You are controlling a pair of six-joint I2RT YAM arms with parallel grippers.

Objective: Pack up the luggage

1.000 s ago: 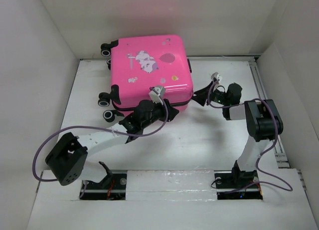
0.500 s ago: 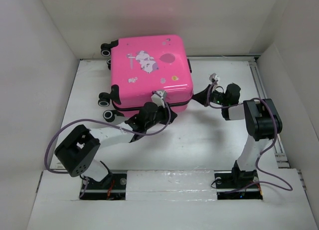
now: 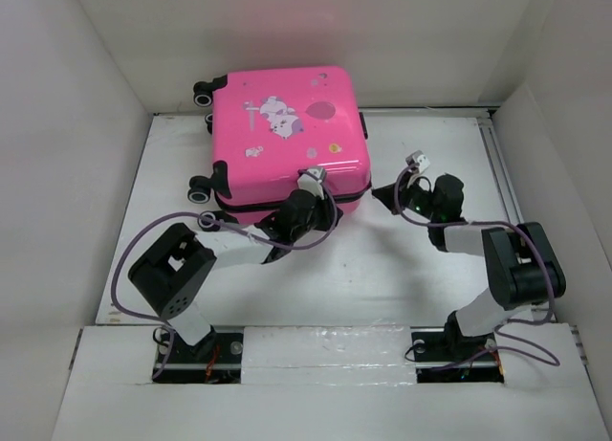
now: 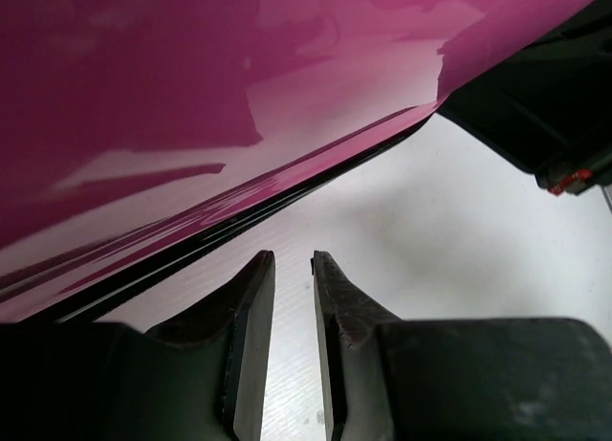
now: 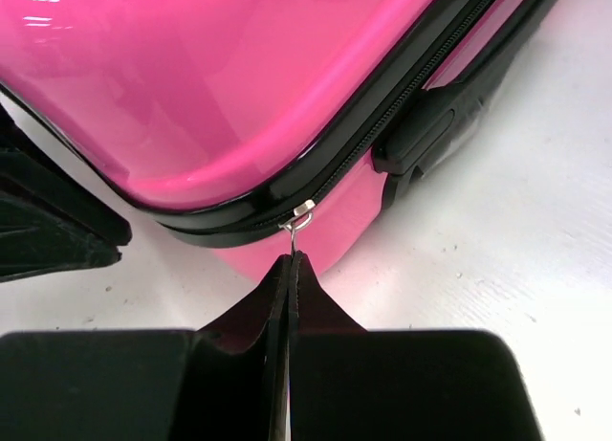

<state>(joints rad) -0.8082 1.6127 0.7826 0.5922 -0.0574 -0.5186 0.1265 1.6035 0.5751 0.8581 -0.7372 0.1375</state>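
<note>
The hot-pink luggage (image 3: 287, 125) lies closed and flat at the back of the white table, cartoon print up. My right gripper (image 3: 375, 194) is at its front right corner. In the right wrist view it (image 5: 294, 257) is shut on the small metal zipper pull (image 5: 300, 216) hanging from the black zipper trim (image 5: 249, 207). My left gripper (image 3: 332, 211) lies low along the luggage's front edge. In the left wrist view its jaws (image 4: 294, 259) stand a narrow gap apart over bare table, nothing between them, just below the pink shell (image 4: 191, 77).
White walls box in the table (image 3: 402, 269) on three sides. The luggage's wheels (image 3: 203, 97) stick out on its left side. A black side handle (image 5: 421, 140) sits on the right face. The two grippers are close together at the front right corner.
My right gripper has shut on the zipper pull and its arm has shifted. My left gripper has slid right along the luggage's front edge, its jaws narrowing.
</note>
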